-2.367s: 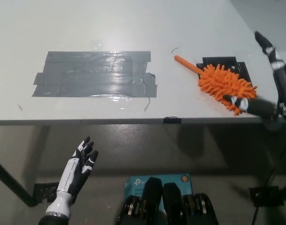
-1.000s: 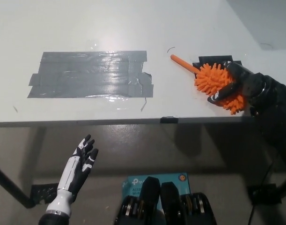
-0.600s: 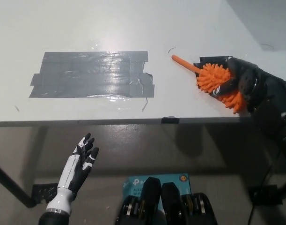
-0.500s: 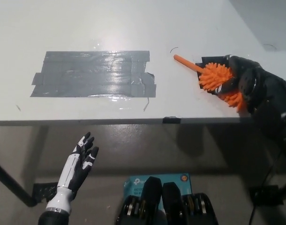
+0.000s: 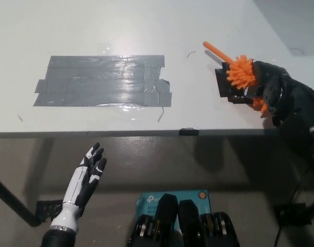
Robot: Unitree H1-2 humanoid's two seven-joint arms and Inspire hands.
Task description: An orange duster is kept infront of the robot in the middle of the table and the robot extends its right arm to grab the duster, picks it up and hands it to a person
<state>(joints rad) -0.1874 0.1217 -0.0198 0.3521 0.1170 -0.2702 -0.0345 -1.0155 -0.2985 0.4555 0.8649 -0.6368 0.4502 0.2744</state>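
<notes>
We see the orange duster [image 5: 240,70] at the upper right of the frame, its handle pointing up-left, gripped in our black right hand [image 5: 272,91] above a black tape patch [image 5: 224,87] on the white surface [image 5: 146,25]. A grey tape patch [image 5: 103,81] lies left of centre. Our white left hand [image 5: 87,175] rests at the lower left, empty with fingers apart.

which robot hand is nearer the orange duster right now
The right. The black right robot hand is closed around the orange duster at the table's right end. The white left robot hand hangs open below the table's front edge, far to the lower left.
</notes>
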